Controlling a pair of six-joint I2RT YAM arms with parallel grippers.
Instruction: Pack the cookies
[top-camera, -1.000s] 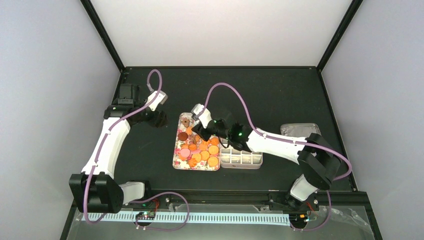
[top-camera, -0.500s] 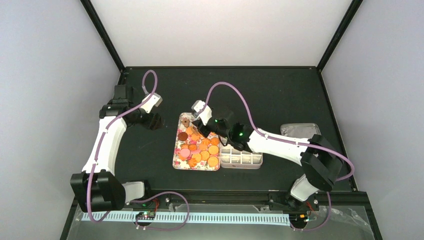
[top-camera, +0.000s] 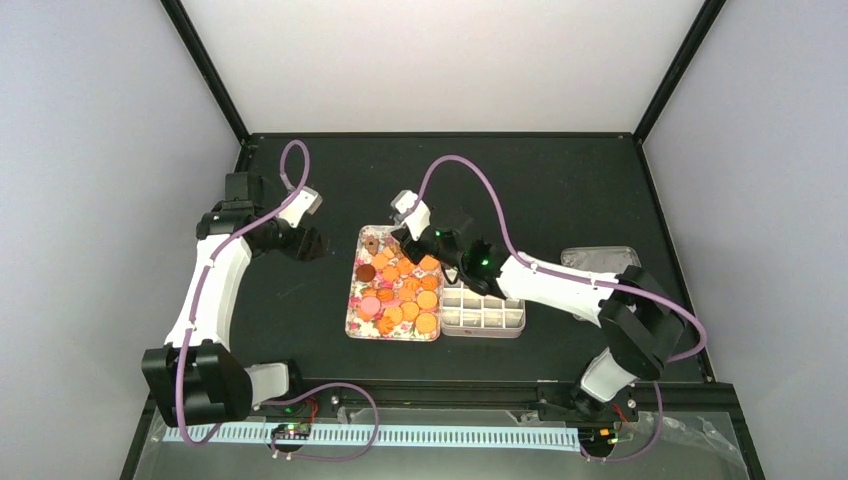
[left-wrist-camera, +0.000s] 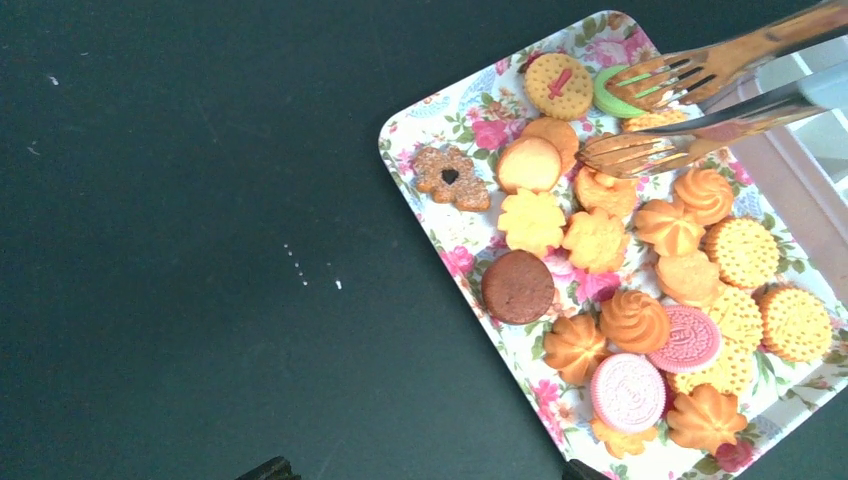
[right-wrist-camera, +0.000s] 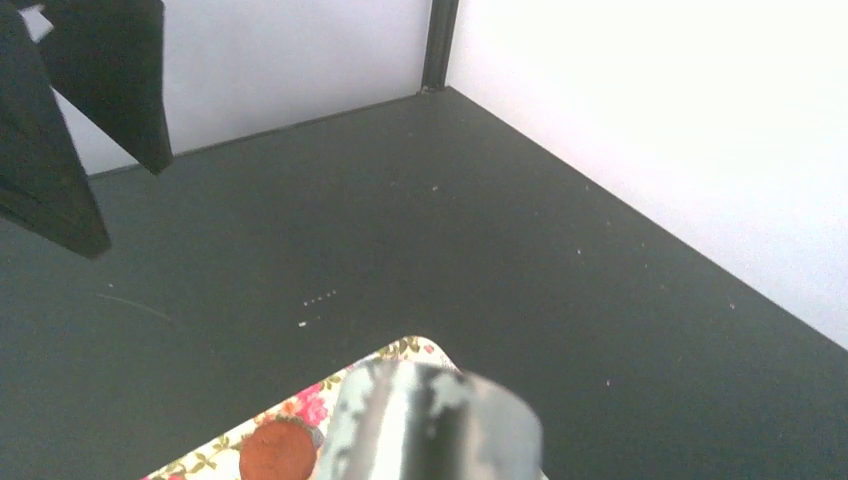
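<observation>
My left hand (top-camera: 305, 243) hangs empty with its fingers spread over bare worktop (left-wrist-camera: 150, 250), just left of the floral tray (left-wrist-camera: 400, 150). The cookies (left-wrist-camera: 600, 240) crowd that tray. My right hand (top-camera: 420, 240) grips metal tongs (left-wrist-camera: 690, 135), their forked tips apart above the tray's far end. A divided white box (top-camera: 483, 315) sits just right of the tray.
</observation>
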